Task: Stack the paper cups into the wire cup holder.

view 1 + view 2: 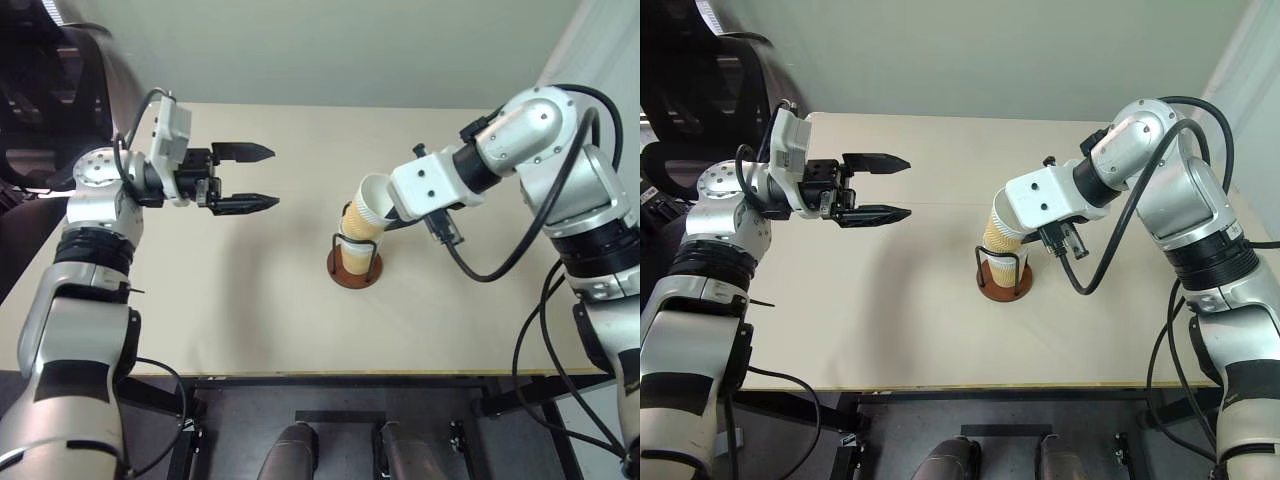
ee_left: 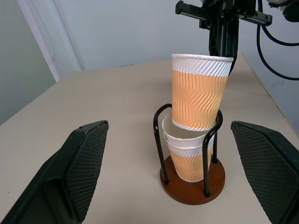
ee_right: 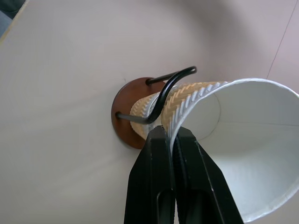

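The wire cup holder [image 2: 191,154] stands near the middle of the worktop [image 1: 250,300], its reddish-brown base flat and its black loops upright, with two paper cups [image 2: 187,158] already nested inside. A third paper cup [image 2: 200,91] hangs over them, its bottom just inside the loops and its body leaning a little, likely so it slides down into the stack. The right pincer [image 3: 172,140] is clamped tight on this cup's rim, one finger inside the wall and one outside, which leaves the tapered body free to drop in. The left pincer [image 1: 245,178] hovers well apart to the left, spread wide and holding nothing, pointing toward the holder.
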Motion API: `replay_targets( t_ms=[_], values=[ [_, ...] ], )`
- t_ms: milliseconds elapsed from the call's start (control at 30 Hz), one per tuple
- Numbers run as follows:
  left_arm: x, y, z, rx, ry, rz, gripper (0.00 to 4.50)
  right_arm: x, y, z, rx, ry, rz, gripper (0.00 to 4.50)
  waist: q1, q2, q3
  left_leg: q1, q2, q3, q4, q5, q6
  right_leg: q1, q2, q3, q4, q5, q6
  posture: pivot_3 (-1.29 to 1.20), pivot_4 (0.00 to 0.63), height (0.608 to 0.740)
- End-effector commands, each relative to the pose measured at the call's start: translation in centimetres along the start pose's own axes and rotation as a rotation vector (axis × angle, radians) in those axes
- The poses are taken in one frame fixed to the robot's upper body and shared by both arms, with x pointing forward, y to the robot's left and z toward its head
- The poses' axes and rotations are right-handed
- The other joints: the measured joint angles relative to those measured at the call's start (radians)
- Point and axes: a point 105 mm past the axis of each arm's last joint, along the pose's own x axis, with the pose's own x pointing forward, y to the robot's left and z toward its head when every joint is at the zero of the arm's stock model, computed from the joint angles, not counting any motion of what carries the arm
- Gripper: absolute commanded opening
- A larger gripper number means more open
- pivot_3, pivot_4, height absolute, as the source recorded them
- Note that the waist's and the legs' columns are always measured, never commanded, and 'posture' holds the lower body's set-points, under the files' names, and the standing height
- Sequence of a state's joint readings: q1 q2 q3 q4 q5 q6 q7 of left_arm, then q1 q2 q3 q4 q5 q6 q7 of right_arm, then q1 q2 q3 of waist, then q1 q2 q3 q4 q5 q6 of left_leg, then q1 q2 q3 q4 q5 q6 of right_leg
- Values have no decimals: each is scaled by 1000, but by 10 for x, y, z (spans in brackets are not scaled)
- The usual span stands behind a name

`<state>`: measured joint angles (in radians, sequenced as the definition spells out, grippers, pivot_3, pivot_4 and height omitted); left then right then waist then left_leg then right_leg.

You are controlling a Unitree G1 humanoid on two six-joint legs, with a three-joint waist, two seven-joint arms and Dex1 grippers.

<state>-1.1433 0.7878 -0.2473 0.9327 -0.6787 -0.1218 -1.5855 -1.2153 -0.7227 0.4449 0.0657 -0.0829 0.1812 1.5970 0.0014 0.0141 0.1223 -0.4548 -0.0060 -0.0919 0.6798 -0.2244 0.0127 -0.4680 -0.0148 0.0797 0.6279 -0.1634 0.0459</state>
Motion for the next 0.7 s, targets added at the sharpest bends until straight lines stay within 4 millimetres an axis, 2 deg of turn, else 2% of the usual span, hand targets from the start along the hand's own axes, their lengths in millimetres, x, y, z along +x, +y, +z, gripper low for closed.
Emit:
replay_targets(
  t_ms=[33, 333, 567, 700],
  values=[
    [0, 1, 16, 50, -26, -26, 4500, -6, -5, 2, -30, 16, -37, 36, 0, 0, 0, 0, 0, 0, 0, 0, 0, 0, 0, 0, 0, 0, 0, 0, 150, 740],
    [0, 0, 15, 47, -25, -27, 4500, -7, -6, -10, -46, 72, -49, 36, 0, 0, 0, 0, 0, 0, 0, 0, 0, 0, 0, 0, 0, 0, 0, 0, 150, 740],
    [0, 0, 15, 45, -23, -28, 4500, -7, -7, -8, -39, 60, -56, 36, 0, 0, 0, 0, 0, 0, 0, 0, 0, 0, 0, 0, 0, 0, 0, 0, 150, 740],
    [0, 0, 15, 39, -19, -30, 4500, -5, -8, 5, 4, -22, -62, 932, -1, 0, 0, 0, 0, 0, 0, 0, 0, 0, 0, 0, 0, 0, 0, 0, 150, 740]
  ],
)
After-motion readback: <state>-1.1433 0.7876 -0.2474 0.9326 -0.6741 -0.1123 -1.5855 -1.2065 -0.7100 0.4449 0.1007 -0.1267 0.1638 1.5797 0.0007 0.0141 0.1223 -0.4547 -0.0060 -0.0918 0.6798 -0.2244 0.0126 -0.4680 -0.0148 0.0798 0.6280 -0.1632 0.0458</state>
